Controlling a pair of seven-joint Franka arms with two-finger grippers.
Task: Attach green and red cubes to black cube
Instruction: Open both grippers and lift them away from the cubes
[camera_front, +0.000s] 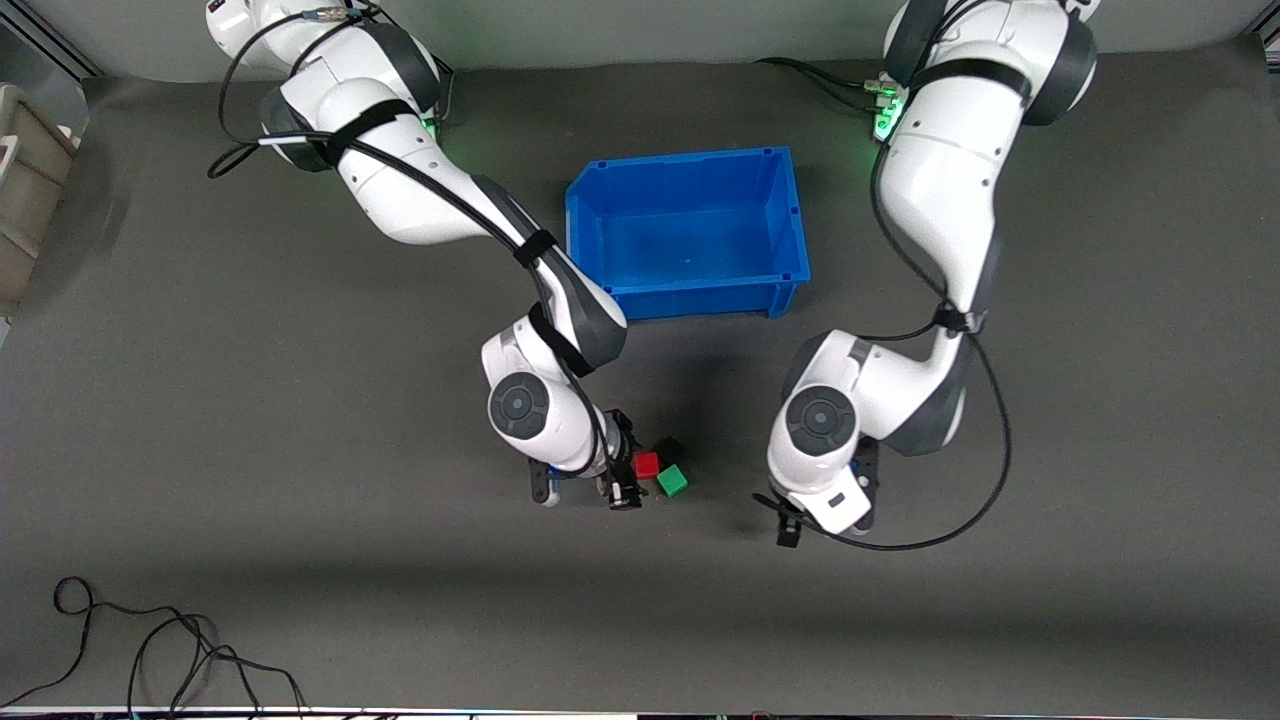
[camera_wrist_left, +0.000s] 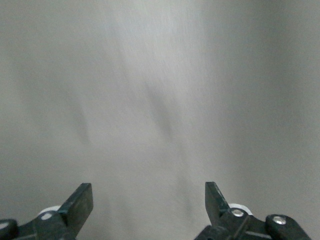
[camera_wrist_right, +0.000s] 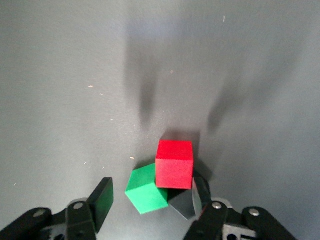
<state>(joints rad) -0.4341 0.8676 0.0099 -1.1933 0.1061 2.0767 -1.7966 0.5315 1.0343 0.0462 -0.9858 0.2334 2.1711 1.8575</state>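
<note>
Blue bin (camera_front: 690, 232) nearby, cubes clustered, right fingers (camera_wrist_right: 102, 197) spread beside them, left fingers (camera_wrist_left: 80, 202) released.

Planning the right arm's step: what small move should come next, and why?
Probably lift the right tool clear. The red cube, green cube and black cube already sit clustered together between its open fingers; the left tool waits open over bare table.

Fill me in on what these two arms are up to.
The right gripper is open and low at a tight cluster of three cubes on the table: the red cube, the green cube and the black cube. It holds none of them. The left gripper waits open over bare table. The blue bin sits farther from the front camera.
</note>
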